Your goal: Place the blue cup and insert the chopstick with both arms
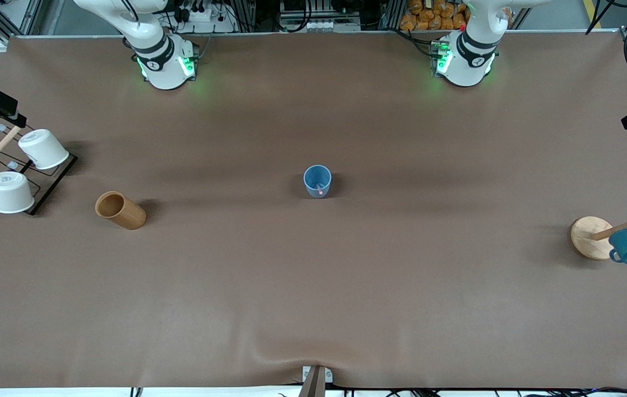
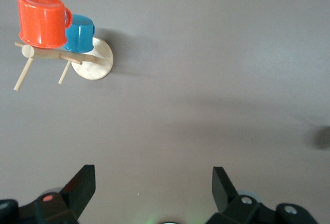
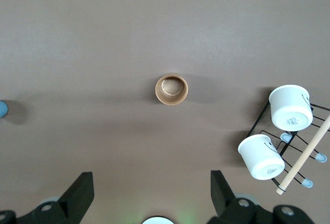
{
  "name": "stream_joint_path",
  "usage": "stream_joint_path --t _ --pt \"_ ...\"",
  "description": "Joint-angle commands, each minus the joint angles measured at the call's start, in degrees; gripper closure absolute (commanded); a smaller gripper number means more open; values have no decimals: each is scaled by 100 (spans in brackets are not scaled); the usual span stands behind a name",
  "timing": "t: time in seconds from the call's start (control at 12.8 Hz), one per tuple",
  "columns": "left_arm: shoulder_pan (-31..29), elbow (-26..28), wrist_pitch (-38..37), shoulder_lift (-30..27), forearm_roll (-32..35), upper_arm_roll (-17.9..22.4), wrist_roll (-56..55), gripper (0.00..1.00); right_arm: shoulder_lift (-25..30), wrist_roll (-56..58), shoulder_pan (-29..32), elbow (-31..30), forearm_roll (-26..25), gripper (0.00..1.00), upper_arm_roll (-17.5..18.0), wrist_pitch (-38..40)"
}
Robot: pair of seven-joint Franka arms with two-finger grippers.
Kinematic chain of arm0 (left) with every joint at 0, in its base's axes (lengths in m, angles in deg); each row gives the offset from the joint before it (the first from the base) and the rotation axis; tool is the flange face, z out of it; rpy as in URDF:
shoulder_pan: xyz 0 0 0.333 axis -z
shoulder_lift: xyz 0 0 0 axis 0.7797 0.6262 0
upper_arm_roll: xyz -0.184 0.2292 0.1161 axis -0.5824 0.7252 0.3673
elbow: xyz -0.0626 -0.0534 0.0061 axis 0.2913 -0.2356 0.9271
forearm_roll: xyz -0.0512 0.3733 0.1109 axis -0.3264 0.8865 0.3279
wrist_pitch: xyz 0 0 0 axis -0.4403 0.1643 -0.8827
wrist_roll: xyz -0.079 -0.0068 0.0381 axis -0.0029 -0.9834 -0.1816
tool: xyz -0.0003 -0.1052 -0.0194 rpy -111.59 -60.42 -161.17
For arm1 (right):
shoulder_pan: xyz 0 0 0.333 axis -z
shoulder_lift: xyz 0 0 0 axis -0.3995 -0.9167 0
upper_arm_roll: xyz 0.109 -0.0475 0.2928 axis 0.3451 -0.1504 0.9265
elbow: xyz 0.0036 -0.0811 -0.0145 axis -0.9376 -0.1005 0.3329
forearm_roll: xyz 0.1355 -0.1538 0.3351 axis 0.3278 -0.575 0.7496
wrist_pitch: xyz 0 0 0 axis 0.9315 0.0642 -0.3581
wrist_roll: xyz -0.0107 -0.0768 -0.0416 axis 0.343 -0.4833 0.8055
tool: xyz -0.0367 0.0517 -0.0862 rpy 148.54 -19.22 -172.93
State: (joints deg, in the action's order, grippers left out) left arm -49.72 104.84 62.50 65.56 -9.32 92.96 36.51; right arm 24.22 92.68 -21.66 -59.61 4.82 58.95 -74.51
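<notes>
Front view: the cup (image 1: 317,181) stands upright mid-surface, about midway between the 2 arm bases, so neither arm looks clearly nearer; the chopstick (image 1: 320,189) already leans inside it, long axis steeply up, so the task seems all but done; the left end effector (image 2: 149,188) hangs wide and empty high over the surface toward the mug rack (image 2: 92,62); the right end effector (image 3: 152,190), also wide and empty, hangs over the surface near the wooden cup (image 3: 171,89); the brown surface (image 1: 313,286) has open room around the cup.

Both white arms carry black joint bands and green base lights; the left gripper (image 2: 149,193) and right gripper (image 3: 152,193) have black fingers.
</notes>
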Motion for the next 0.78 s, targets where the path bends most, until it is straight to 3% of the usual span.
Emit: stream_joint_path --t 0.0,0.39,0.7 --pt "42 16 -191 -97 4 -24 118 0 62 -12 40 -52 98 0 103 39" --pt "60 25 -314 -88 4 -418 110 0 26 -12 -57 -52 98 0 103 -23" --pt "60 25 -305 -71 4 -446 241 0 9 -12 -101 0 90 0 103 -269"
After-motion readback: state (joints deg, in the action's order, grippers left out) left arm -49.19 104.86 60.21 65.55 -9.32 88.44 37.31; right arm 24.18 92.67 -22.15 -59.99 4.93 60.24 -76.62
